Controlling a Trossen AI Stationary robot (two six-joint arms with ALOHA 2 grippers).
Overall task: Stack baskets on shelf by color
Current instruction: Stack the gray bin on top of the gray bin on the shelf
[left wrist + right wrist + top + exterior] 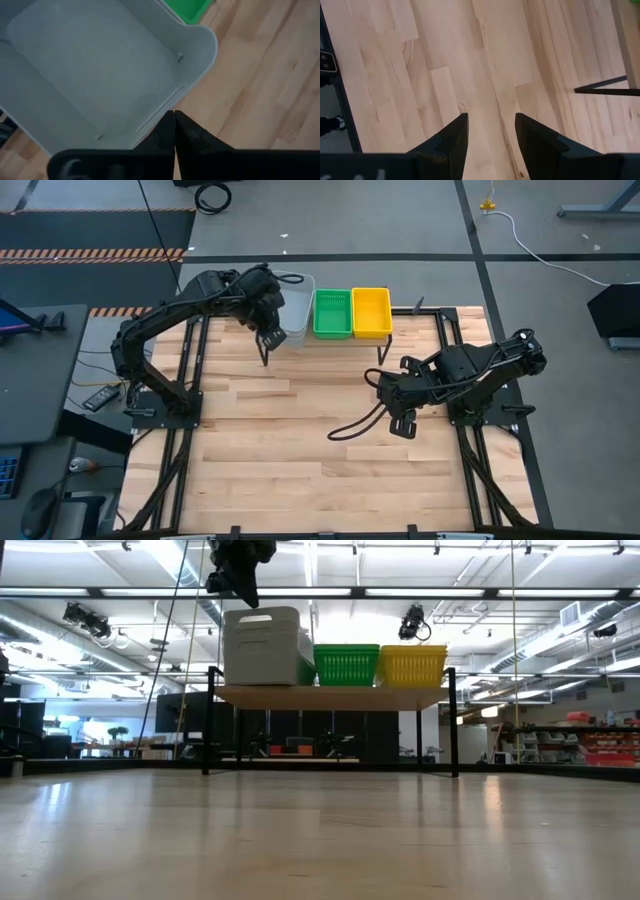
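Jaws of the left gripper (174, 131) were pressed together on nothing, just above the near rim of the grey baskets (296, 308) on the shelf (330, 696). Green baskets (332, 313) and yellow baskets (371, 311) sat beside them. Right gripper (491, 131) hung parted, empty, above the tabletop (300, 440).

My wooden bench (300, 440) sits on grey floor; a black cable coil (212, 196) lies far left.
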